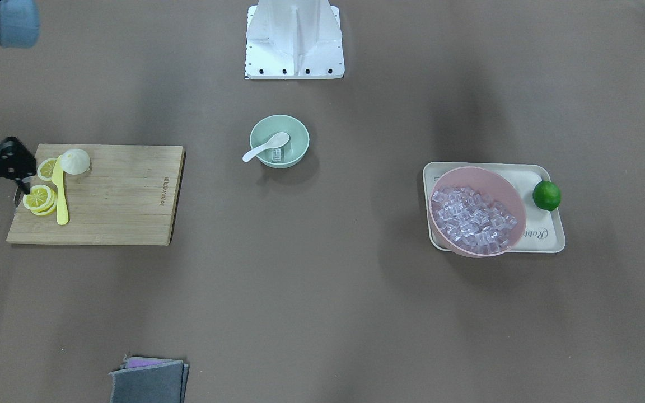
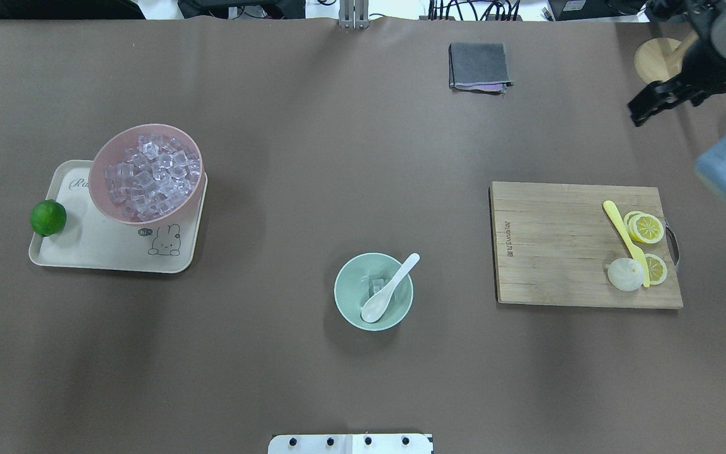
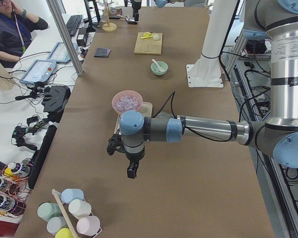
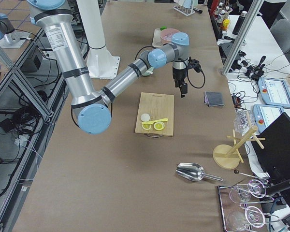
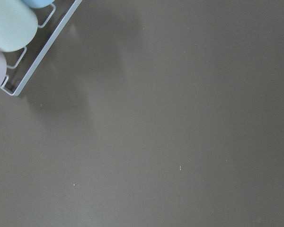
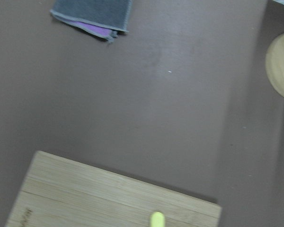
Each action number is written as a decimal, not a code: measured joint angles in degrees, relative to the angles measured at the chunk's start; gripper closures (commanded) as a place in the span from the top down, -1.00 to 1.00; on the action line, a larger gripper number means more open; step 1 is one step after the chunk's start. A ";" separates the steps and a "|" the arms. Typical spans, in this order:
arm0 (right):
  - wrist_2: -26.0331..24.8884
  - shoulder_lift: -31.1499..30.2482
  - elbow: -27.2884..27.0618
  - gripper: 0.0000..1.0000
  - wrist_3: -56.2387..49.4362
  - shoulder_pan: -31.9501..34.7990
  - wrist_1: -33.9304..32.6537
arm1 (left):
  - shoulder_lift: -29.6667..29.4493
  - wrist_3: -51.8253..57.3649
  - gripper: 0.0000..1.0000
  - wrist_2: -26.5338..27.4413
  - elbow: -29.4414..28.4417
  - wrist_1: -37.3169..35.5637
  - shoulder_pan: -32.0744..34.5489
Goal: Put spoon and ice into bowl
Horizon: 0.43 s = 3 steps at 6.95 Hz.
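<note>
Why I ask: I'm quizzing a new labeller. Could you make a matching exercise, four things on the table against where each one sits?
Things: 1 spoon; 2 lime; 3 yellow knife; 4 grey cloth.
Places: A on the cutting board; B at the tray's edge, apart from the pink bowl; C in the mint-green bowl; D alone on the bare table.
Pairs: 1-C, 2-B, 3-A, 4-D.

We see the small pale mint-green bowl [image 2: 350,306] standing upright near the middle of the brown surface [image 2: 312,189]. The glossy white spoon [image 2: 393,285] lies in it, scoop down inside, its short handle leaning out over the rim. A clear ice cube [image 2: 375,287] sits on the bowl's floor beside the scoop.
</note>
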<state>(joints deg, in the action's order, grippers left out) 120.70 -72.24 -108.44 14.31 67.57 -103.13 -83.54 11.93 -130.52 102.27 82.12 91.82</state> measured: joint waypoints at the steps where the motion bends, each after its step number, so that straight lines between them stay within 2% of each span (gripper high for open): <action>1: 3.34 -2.38 3.31 1.00 -4.76 5.12 0.54 | 0.08 0.02 0.96 0.04 0.14 -0.38 0.16; 2: 5.36 -5.65 6.06 1.00 -6.66 8.93 2.80 | 0.13 0.01 0.96 0.07 0.17 -0.48 0.23; 3: 6.17 -10.10 8.52 1.00 -7.27 11.20 7.81 | 0.18 -0.03 0.96 0.07 0.18 -0.49 0.26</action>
<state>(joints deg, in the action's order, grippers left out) 126.86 -82.34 -99.92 7.03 78.77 -95.32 -83.36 11.90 -130.46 102.45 81.64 92.08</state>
